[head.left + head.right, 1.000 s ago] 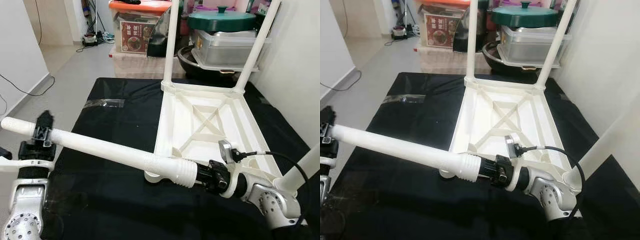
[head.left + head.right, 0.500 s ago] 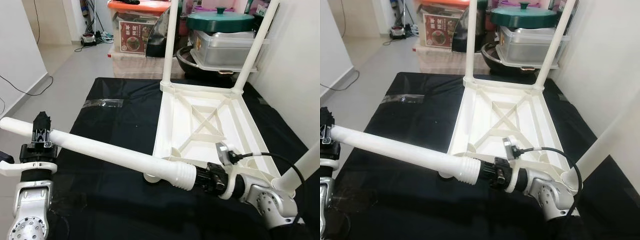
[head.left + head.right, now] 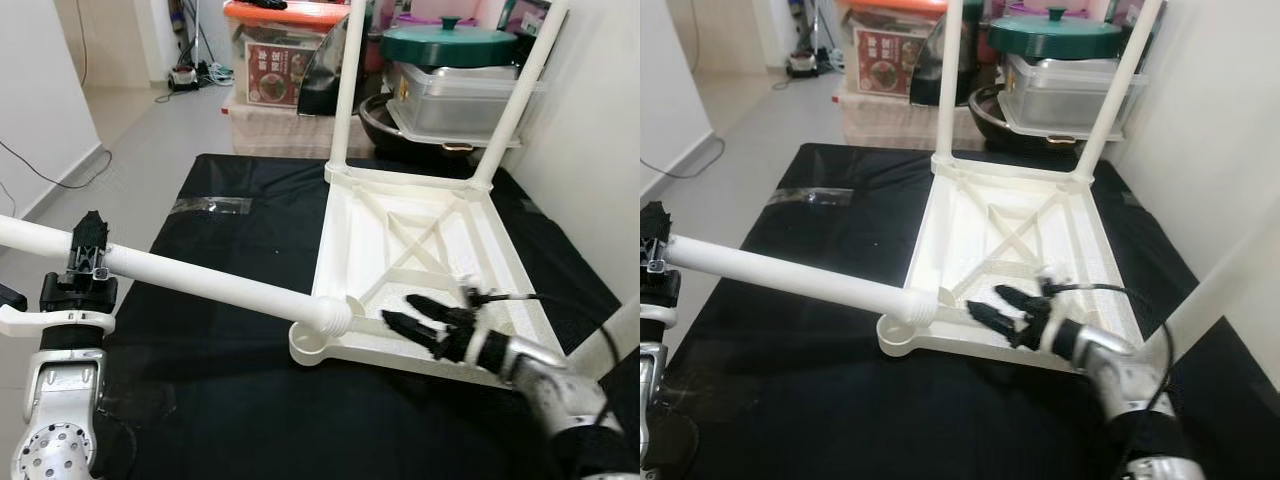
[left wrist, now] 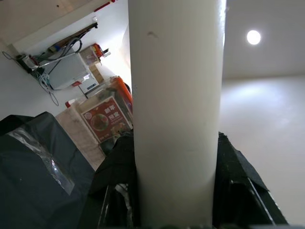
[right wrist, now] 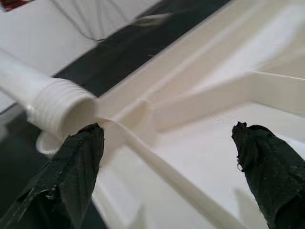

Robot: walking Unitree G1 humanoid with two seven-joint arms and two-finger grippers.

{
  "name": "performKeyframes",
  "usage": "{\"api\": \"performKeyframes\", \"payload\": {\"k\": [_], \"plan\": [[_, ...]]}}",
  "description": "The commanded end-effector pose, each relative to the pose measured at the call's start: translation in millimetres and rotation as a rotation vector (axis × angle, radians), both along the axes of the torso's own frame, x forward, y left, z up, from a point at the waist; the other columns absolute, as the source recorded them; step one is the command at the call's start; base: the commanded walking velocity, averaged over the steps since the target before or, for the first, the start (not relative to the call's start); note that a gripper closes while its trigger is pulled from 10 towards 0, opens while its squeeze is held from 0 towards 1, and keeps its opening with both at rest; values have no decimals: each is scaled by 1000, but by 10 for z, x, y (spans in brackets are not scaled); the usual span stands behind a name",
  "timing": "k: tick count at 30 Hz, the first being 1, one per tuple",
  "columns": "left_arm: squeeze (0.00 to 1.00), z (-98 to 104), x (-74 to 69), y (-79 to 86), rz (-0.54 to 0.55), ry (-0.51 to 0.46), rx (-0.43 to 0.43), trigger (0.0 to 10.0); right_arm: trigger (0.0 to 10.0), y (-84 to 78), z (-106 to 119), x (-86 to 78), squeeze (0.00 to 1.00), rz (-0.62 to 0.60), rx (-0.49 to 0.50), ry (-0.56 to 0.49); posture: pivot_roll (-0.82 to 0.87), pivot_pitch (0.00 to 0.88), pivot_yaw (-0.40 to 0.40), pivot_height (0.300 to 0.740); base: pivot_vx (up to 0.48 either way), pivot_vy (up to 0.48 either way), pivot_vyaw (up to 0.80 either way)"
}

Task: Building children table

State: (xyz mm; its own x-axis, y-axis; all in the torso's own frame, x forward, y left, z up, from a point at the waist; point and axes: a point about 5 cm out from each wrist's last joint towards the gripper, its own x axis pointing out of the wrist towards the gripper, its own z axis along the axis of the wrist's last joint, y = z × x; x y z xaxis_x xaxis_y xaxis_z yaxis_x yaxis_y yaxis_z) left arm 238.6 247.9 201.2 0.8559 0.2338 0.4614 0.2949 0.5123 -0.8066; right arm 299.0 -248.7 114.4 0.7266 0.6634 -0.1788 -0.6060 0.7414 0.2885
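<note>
The white children's table top (image 3: 455, 245) lies upside down on a black cloth (image 3: 215, 400). Two white legs (image 3: 344, 90) (image 3: 515, 90) stand in its far corners, and another leg (image 3: 618, 335) rises at the near right. A loose white leg (image 3: 200, 285) slants across the cloth. Its threaded end (image 3: 335, 315) hovers just above the empty front-left corner socket (image 3: 312, 347). My left gripper (image 3: 88, 262) is shut on the leg's far part, which stands between the black fingers (image 4: 238, 181) in the left wrist view. My right gripper (image 3: 400, 310) is open over the table's front rim, a little right of the threaded end (image 5: 62, 107).
Behind the cloth stand an orange-lidded box (image 3: 285, 60), a green-lidded pot (image 3: 445, 45) and metal pans. A white wall (image 3: 600, 150) runs close along the right. A strip of clear tape (image 3: 210, 205) lies on the cloth's far left. Bare floor (image 3: 130, 130) opens at the left.
My right gripper has let go of the leg's threaded end, opened and drawn back to the right. The leg's threaded end now sits over the front-left socket, held by the left gripper alone.
</note>
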Motion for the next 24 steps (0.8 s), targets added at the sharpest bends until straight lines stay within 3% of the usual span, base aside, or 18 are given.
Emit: {"api": "performKeyframes", "payload": {"k": [1,3,4,7,8,9,10,11,12,13,15,17,19,20,21,24], "plan": [[0,-5,-2,-7,3,8,3,0,10000,-79,9,0,1000,-24,-10,-9,-23,0,-65,740,0,0,0],[0,-9,-2,-10,3,9,2,0,10000,-162,42,10,1000,-51,-28,-21,-24,0,-64,740,0,0,0],[0,-14,5,-12,2,10,1,0,10000,-216,169,85,1000,-87,-39,-70,-28,0,-60,740,0,0,0],[0,-21,14,-17,1,12,-1,0,10000,-214,337,185,1000,-108,-58,-146,-37,0,-54,740,0,0,0],[0,-22,31,-27,-2,13,-3,0,10000,-52,617,347,773,-111,-68,-271,-39,0,-50,740,0,0,0],[0,-22,31,-27,-2,13,-3,0,10000,-52,617,347,773,-111,-68,-271,-39,0,-50,740,0,0,0],[0,-19,50,-38,-4,13,-5,0,10000,224,908,480,0,-78,-100,-405,-38,0,-49,740,0,0,0],[0,-16,66,-52,-6,13,-8,0,10000,569,1124,531,0,5,-141,-516,-38,0,-48,740,0,0,0],[0,-16,66,-52,-6,13,-8,0,10000,569,1124,531,0,5,-141,-516,-38,0,-48,740,0,0,0],[0,-13,77,-68,-10,12,-10,0,10000,888,1271,515,0,99,-182,-613,-38,0,-48,740,0,0,0],[0,-13,77,-68,-10,12,-10,0,10000,888,1271,515,0,99,-182,-613,-38,0,-48,740,0,0,0],[0,-6,88,-112,-19,14,2,0,10000,1324,1320,391,0,310,-208,-673,-16,0,-63,740,0,0,0],[0,-6,88,-112,-19,14,2,0,10000,1324,1320,391,0,310,-208,-673,-16,0,-63,740,0,0,0],[0,3,89,-141,-26,13,11,0,10000,1630,1191,244,0,525,-207,-597,-6,0,-64,740,0,0,0],[0,1,88,-155,-33,16,21,0,10000,1701,1104,214,0,600,-235,-535,1,0,-67,740,0,0,0],[0,1,90,-181,-49,18,40,0,10000,1700,973,280,0,642,-343,-427,5,0,-73,740,0,0,0]]}}
